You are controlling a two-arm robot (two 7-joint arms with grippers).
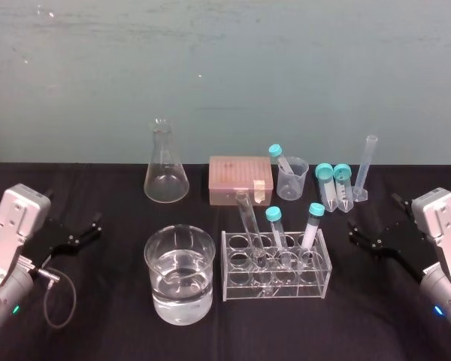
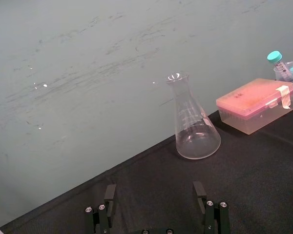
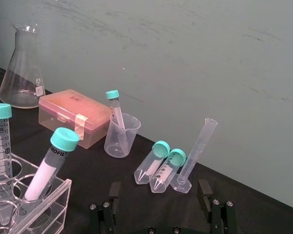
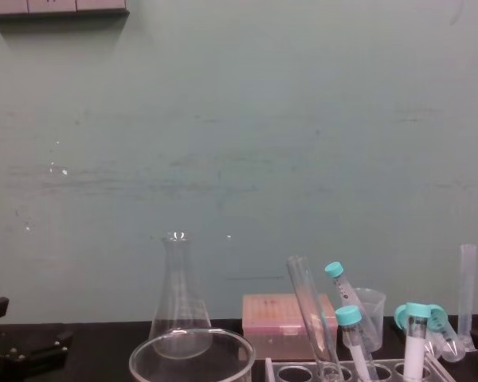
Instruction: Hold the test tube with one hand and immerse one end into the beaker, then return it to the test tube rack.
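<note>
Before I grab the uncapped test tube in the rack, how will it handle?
The test tube looks like thin clear glass, so probably fragile and slick; grip gently. It leans in the test tube rack, so it likely sits loose and should lift freely. Being round, it would probably roll if laid down.

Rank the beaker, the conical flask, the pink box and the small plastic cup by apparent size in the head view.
1. beaker, though it stands nearest the camera.
2. conical flask and pink box: too alike to rank; the flask is taller, the box wider.
3. small plastic cup.
</note>
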